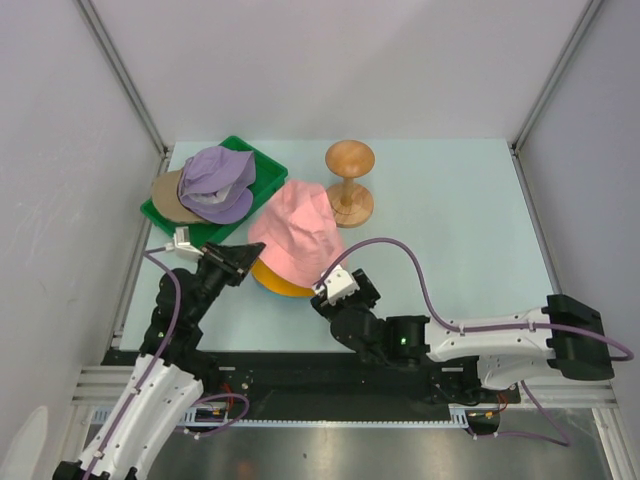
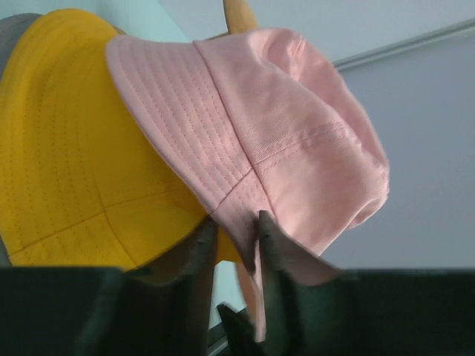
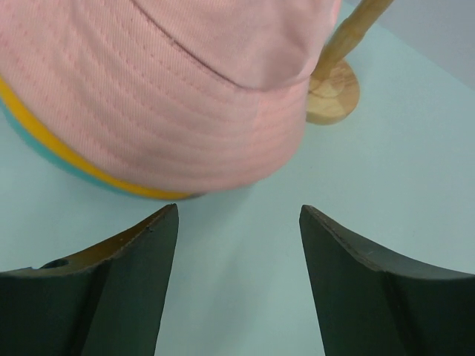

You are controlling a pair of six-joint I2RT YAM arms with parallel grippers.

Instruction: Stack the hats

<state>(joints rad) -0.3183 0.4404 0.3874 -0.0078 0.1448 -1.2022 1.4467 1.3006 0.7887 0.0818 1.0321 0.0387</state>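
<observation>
The right gripper [image 3: 237, 211] stands with jaws spread and empty, just short of the pink bucket hat [image 1: 297, 235], at its 5 o'clock. At 8 o'clock the left gripper [image 2: 236, 226] pinches that hat's brim. The pink bucket hat tops a yellow hat [image 2: 67, 148] over a teal hat [image 3: 22, 132]. At 1 o'clock stands a wooden stand [image 1: 349, 185]. At 10 o'clock a lavender hat [image 1: 215, 180] lies over a tan cap [image 1: 163, 190] in a green tray [image 1: 268, 172].

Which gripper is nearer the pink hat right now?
Left. The left gripper has the brim of the pink hat between its fingers, on the hat's near-left side. The right gripper stands open just short of the brim on the near-right side, not touching.
</observation>
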